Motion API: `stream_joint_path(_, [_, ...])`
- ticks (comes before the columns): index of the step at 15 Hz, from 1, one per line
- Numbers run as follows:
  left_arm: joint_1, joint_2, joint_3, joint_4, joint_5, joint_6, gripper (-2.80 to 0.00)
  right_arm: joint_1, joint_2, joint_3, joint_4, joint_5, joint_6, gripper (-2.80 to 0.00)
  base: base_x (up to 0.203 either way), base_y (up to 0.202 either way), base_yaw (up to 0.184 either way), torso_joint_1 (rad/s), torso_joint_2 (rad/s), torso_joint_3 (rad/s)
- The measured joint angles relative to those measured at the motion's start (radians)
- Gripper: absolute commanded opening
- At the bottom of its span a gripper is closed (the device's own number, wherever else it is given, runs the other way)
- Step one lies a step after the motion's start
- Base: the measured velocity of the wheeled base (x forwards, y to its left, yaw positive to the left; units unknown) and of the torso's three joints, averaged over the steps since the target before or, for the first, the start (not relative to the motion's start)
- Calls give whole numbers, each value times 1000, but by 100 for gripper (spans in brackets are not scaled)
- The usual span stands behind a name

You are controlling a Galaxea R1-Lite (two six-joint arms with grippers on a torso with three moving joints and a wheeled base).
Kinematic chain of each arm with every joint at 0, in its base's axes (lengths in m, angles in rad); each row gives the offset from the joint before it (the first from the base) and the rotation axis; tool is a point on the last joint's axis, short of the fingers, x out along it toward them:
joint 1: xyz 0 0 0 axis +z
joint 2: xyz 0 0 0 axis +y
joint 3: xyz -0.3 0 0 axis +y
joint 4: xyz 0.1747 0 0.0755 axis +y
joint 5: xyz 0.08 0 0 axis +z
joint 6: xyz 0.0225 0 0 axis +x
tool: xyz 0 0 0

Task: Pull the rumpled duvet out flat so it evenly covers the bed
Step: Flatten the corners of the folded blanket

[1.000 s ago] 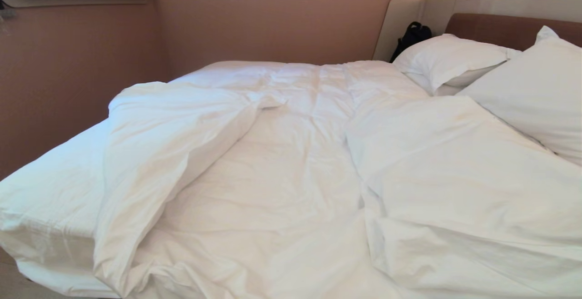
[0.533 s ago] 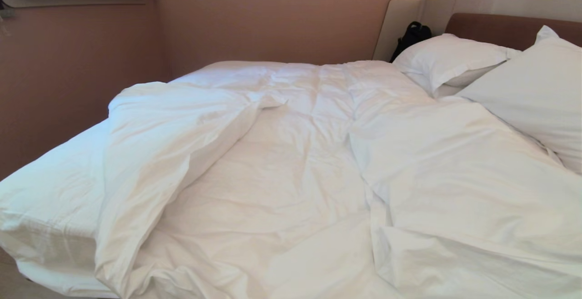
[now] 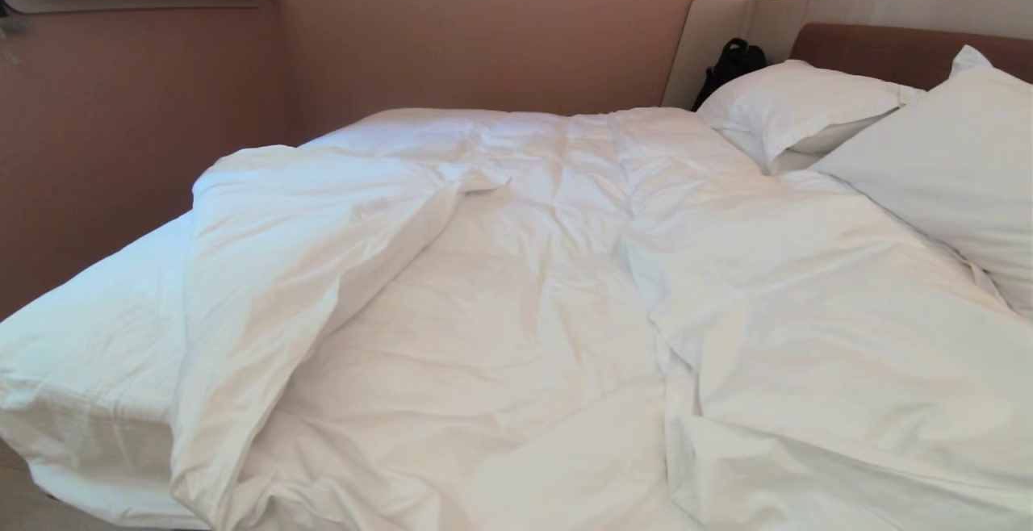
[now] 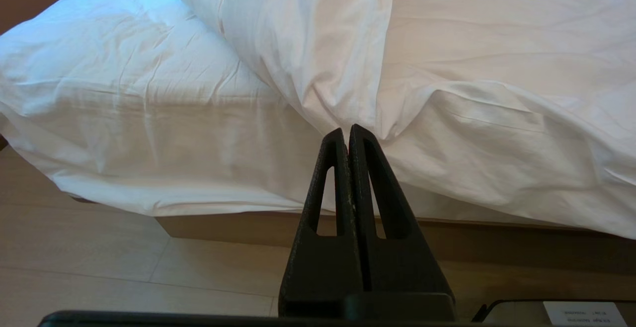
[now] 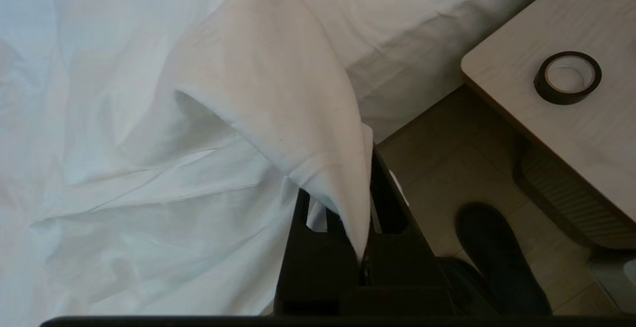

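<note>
Right gripper (image 5: 357,207) is pinching a duvet (image 3: 516,313) corner at the bed's (image 4: 124,118) near right edge; the bulk lies ahead and leftward. Left gripper (image 4: 348,135) is pressed together, empty, nearer the folded-back left flap.

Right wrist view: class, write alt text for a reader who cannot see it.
The right pincer is shut on a corner of the rumpled duvet, which drapes over its black fingers beside the bed. Nearby, a roll of dark tape sits on a pale wooden table, and a dark shoe rests on the floor.
</note>
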Motion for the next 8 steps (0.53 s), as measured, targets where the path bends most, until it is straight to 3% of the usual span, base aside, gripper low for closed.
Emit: stream_joint_path(8, [0, 0, 0, 0, 1, 0, -280, 0, -58, 19, 19, -2, -8, -280, 0, 0, 0, 0, 0, 0])
